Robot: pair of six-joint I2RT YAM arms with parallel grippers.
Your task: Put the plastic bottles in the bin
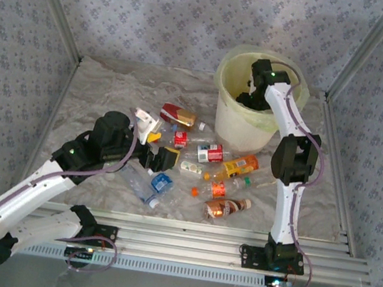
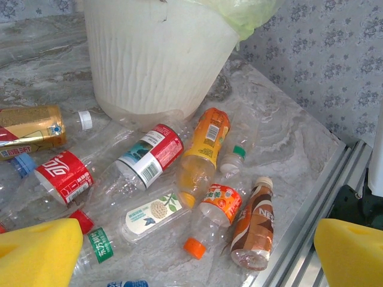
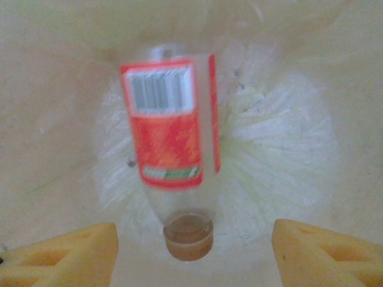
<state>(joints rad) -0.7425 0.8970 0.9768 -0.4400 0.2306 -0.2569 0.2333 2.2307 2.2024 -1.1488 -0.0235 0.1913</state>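
Observation:
Several plastic bottles lie scattered mid-table: a brown one (image 1: pixel 225 208), an orange one (image 1: pixel 240 165), a red-labelled one (image 1: pixel 210 152) and a blue-labelled one (image 1: pixel 160 182). My left gripper (image 1: pixel 162 148) hovers open over the pile's left side. In its wrist view the left gripper (image 2: pixel 194 254) has wide-apart yellow pads (image 2: pixel 39 251), and below them lie an orange-capped bottle (image 2: pixel 218 209) and the brown bottle (image 2: pixel 254 224). My right gripper (image 1: pixel 254 99) reaches down into the cream bin (image 1: pixel 234 124). Below the right gripper's (image 3: pixel 194 254) open pads, a blurred red-labelled bottle (image 3: pixel 170 125) lies loose, cap towards me, touching neither pad.
The bin (image 2: pixel 155 60) stands at the back right, near the patterned wall. An aluminium rail (image 1: pixel 235 237) runs along the table's near edge. A white and yellow piece is part of the left gripper. More bottles, among them a gold one (image 2: pixel 30 128), crowd the bin's foot.

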